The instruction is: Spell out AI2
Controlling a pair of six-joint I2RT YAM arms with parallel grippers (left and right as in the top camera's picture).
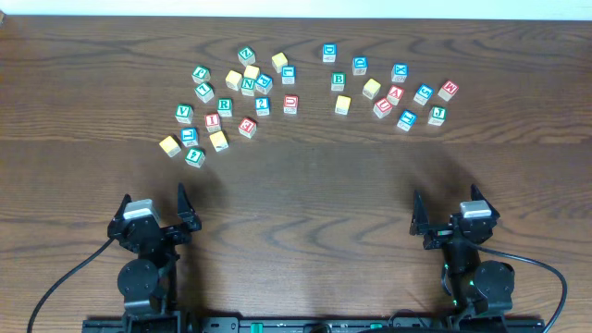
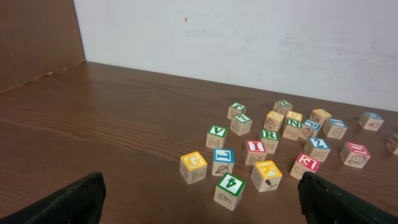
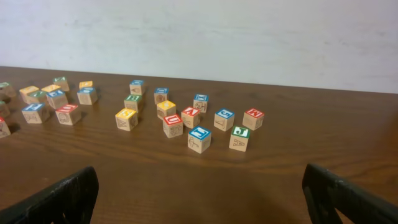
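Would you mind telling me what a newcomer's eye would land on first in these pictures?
The eye goes first to a left group of colourful letter blocks and a right group, scattered over the far half of the dark wooden table. Next, at the near edge, the left tool and the right tool sit open and empty.

A wooden surface [image 1: 305, 185] meets a white wall [image 2: 249, 37] at the back. A green R block [image 1: 225, 105] and a green V block [image 1: 184, 113] lie near each other.
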